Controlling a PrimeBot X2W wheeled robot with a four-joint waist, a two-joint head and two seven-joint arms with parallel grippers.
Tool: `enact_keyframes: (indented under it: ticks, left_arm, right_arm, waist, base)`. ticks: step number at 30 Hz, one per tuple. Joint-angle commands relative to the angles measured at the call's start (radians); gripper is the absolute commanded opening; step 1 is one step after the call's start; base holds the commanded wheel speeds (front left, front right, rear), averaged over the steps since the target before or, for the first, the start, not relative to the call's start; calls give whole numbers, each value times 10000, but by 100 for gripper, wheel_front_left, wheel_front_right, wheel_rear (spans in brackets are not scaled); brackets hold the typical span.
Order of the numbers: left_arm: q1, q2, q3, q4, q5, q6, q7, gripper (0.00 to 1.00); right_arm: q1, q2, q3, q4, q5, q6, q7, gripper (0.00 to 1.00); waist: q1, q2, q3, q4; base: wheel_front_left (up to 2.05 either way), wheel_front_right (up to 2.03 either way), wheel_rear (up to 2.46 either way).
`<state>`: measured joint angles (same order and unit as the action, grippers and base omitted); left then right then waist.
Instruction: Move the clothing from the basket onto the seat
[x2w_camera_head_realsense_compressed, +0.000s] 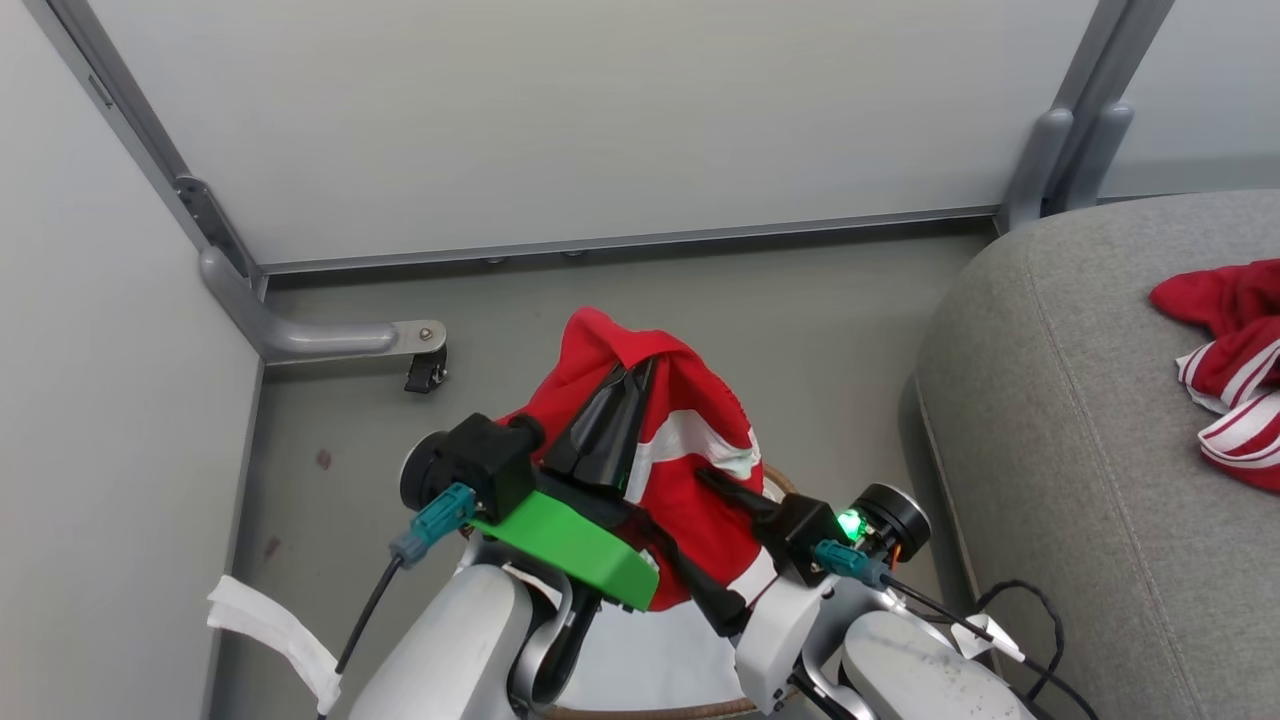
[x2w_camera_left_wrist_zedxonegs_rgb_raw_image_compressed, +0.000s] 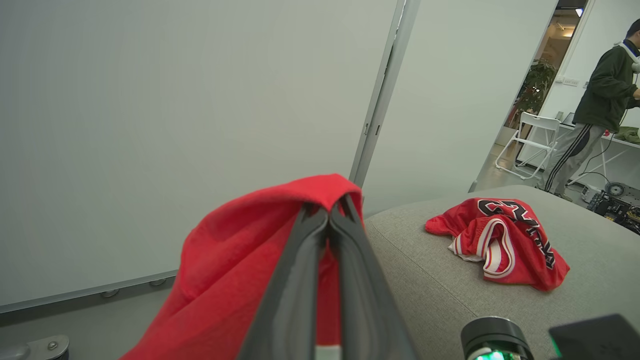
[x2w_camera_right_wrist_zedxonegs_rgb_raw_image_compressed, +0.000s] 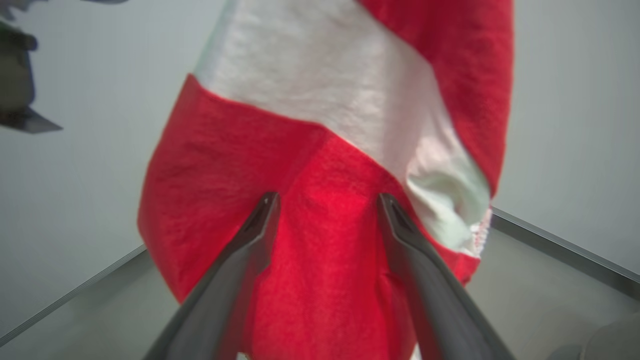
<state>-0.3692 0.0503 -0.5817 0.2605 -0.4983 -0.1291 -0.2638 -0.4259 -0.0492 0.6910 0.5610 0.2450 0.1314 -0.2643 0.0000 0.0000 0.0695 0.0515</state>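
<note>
Carrying step: left pincer (x2w_camera_left_wrist_zedxonegs_rgb_raw_image_compressed: 330, 205) pinches the red striped piece (x2w_camera_head_realsense_compressed: 690, 395) aloft, right pincer (x2w_camera_right_wrist_zedxonegs_rgb_raw_image_compressed: 327, 200) wide beside it. Next, close the right pincer, then open the left.

The seat (x2w_camera_head_realsense_compressed: 1080, 450) stood at the right, the jersey (x2w_camera_head_realsense_compressed: 1235, 350) lying on it. Left of it, the second garment (x2w_camera_head_realsense_compressed: 690, 450) hung above the near basket (x2w_camera_head_realsense_compressed: 680, 711).

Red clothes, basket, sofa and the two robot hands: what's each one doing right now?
striped red piece: held up, hanging from the left gripper over the basket.
left gripper: shut on the striped red piece.
right gripper: open, fingers apart at the hanging cloth.
jersey: crumpled, lying on the seat.
seat: holding the jersey.
basket: mostly hidden under the arms; what's inside cannot be told.
</note>
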Motion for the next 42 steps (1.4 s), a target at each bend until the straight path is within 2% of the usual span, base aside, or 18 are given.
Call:
enact_keyframes:
  ticks: [1,13,14,15,16,17,28,37,38,39,42]
  left_arm:
    - [-185,16,-63,-28,-79,-26,-11,0]
    - [-464,10,-927,-197,-363,-26,-11,0]
    - [-477,13,-981,-202,-387,-26,-11,0]
    - [-506,15,-1055,-214,-407,-26,-11,0]
    - [-548,12,-1119,-220,-437,-26,-11,0]
    - [-574,12,-1159,-225,-458,-26,-11,0]
    - [-471,11,-952,-87,-434,-26,-11,0]
    - [-353,22,-350,-47,-131,-14,-11,0]
    - [-286,22,-189,-21,-84,23,-11,34]
    - [-211,19,-99,80,-66,55,-8,100]
    - [-143,22,494,311,184,210,-9,100]
  right_arm:
    - [-186,-39,31,154,87,-14,0,100]
    - [-646,-38,-68,986,461,-14,1,100]
    - [-671,-40,-29,1066,510,-14,1,91]
    - [-728,-41,10,1176,542,-14,-1,53]
    - [-774,-40,44,1279,629,-14,1,19]
    - [-789,-38,88,1375,712,-14,1,0]
    - [-688,-43,-12,1657,1174,-14,1,0]
    - [-503,-36,-193,1103,1075,-14,-1,0]
    - [-471,-32,-309,816,1046,-14,-1,0]
    - [-389,-38,-422,553,1036,-14,-1,0]
    - [8,-44,-701,-375,821,-14,-1,0]
  waist:
    - [0,0,55,92]
    - [0,0,189,579]
    - [0,0,196,610]
    - [0,0,207,648]
    - [0,0,214,688]
    - [0,0,217,719]
    - [0,0,227,748]
    - [0,0,303,406]
    - [0,0,304,339]
    - [0,0,300,269]
    - [0,0,275,-113]
  base:
    - [0,0,0]
    - [0,0,0]
    - [0,0,0]
    - [0,0,0]
    - [0,0,0]
    - [0,0,0]
    - [0,0,0]
    - [0,0,0]
    - [0,0,0]
    - [0,0,0]
    - [0,0,0]
